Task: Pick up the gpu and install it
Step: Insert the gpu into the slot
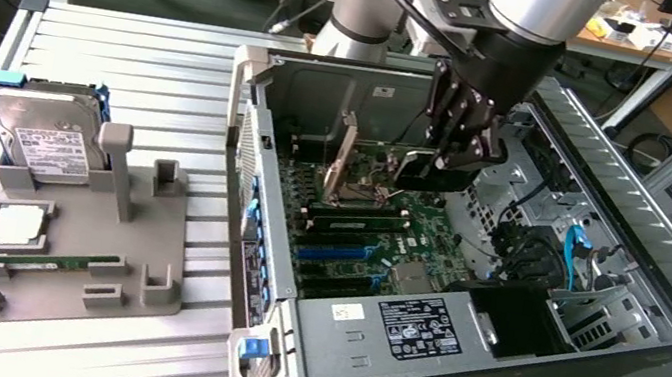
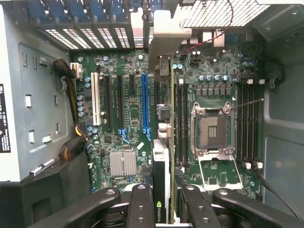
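Note:
My gripper (image 2: 164,202) is opening around the gpu (image 2: 161,164), a thin dark card seen edge-on with its silvery bracket (image 2: 164,40) at the far end. The card hangs upright over the green motherboard (image 2: 128,123), between the long blue slot (image 2: 145,102) and the memory slots beside the processor socket (image 2: 212,130). Whether its edge touches a slot I cannot tell. In the exterior view the gripper (image 1: 453,151) reaches down into the open computer case (image 1: 649,258) with the gpu (image 1: 427,173) just above the motherboard (image 1: 370,229).
On the exterior view's left, a grey fixture tray (image 1: 149,260) holds a silver hard drive (image 1: 40,137), a processor chip (image 1: 19,225) and a green memory stick (image 1: 48,261). A power supply (image 1: 415,328) fills the case's near end. Cables and drive cages line the case's right side.

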Tool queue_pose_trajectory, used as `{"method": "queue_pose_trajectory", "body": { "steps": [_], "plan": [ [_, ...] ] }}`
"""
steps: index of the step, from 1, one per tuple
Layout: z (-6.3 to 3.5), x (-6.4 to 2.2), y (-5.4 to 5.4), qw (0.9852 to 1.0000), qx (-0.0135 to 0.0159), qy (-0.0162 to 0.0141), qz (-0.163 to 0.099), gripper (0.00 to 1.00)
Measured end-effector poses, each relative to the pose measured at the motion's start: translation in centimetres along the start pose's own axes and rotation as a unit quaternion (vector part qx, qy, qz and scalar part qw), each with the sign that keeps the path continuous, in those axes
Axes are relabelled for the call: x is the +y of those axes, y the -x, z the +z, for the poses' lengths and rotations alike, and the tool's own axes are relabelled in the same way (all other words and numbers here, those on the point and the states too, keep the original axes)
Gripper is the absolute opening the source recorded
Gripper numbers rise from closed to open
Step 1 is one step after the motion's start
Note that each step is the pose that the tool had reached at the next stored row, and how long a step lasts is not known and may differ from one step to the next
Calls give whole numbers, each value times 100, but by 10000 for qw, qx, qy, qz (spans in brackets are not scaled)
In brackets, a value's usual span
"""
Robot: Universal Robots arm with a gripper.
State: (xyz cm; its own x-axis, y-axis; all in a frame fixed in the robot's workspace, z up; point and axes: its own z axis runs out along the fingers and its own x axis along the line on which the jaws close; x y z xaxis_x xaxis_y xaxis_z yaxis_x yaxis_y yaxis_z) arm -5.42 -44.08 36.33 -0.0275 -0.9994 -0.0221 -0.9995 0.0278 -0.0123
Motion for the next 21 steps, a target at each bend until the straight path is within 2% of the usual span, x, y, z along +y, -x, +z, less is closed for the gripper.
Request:
{"method": "queue_pose_trajectory", "body": {
  "steps": [8,18,21],
  "plan": [
    [147,5,-5,10000,0,7,1,27],
    [315,10,-9,10000,1,32,1,27],
    [320,10,-22,10000,-19,32,0,27]
  ]
}}
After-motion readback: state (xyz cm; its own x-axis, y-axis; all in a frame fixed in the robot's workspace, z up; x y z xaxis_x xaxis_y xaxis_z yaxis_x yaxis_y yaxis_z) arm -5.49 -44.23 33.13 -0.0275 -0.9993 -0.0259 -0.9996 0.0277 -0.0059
